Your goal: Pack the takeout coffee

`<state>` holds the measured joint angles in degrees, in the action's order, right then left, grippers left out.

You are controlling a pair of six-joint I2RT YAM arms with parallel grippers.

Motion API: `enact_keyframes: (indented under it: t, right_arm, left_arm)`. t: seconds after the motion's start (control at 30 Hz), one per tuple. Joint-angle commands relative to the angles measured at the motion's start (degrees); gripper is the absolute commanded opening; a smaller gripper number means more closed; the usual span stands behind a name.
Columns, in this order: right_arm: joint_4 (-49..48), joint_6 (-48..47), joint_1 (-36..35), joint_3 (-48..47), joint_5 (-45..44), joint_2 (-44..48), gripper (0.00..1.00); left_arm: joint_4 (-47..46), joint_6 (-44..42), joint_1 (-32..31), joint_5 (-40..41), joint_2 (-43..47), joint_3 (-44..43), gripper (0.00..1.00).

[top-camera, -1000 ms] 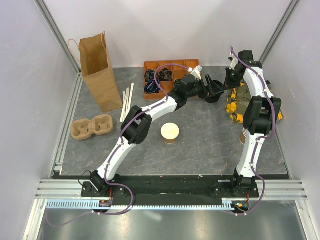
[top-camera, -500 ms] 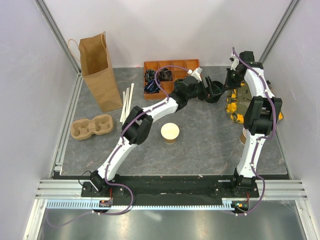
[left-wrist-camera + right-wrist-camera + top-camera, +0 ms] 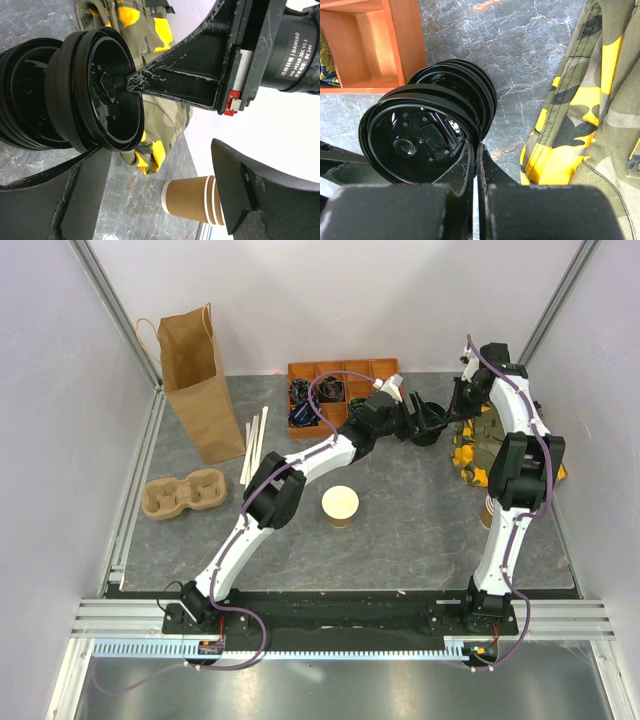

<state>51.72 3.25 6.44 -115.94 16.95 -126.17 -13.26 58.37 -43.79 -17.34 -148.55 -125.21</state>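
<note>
A single tan paper cup (image 3: 340, 506), white inside and with no lid on it, stands mid-table. A stack of black lids (image 3: 432, 426) lies at the back right, and also shows in the left wrist view (image 3: 30, 95). My right gripper (image 3: 455, 412) is shut on the rim of a black lid (image 3: 420, 137) and holds it tilted up off the stack (image 3: 475, 87). My left gripper (image 3: 415, 420) is open beside the lids, its jaws wide apart and empty (image 3: 157, 155). The held lid (image 3: 107, 95) stands on edge in the left wrist view.
A camouflage cloth (image 3: 490, 440) lies right of the lids. A stack of nested tan cups (image 3: 487, 510) stands at the right. An orange compartment tray (image 3: 330, 375), a brown paper bag (image 3: 195, 380), a pulp cup carrier (image 3: 185, 492) and straws (image 3: 255, 445) lie at the back and left.
My left wrist has shifted slightly beside the lid stack. My right gripper keeps its hold on the lid and has barely moved.
</note>
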Motion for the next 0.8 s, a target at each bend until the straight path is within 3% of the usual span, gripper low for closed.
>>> enact_keyframes:
  t: [0.0,0.33,0.5,0.77]
  right_arm:
    - [2.85,0.36,-0.11,-2.01,2.21,3.65,0.0]
    - [3.56,-0.43,0.15,-2.54,1.86,3.39,0.0]
    - [3.56,-1.14,0.24,-3.85,2.47,4.17,0.0]
    - [3.82,-5.07,0.51,-7.55,5.37,9.0,0.0]
  left_arm:
    - [-0.11,-1.24,0.46,3.89,-0.42,-1.97,0.88]
    - [-0.1,-0.71,1.08,3.72,-0.51,-1.44,0.88]
    - [-3.61,-0.28,1.08,-0.76,1.5,-0.57,0.88]
    - [-0.11,-8.53,3.18,-5.06,18.52,8.99,0.97]
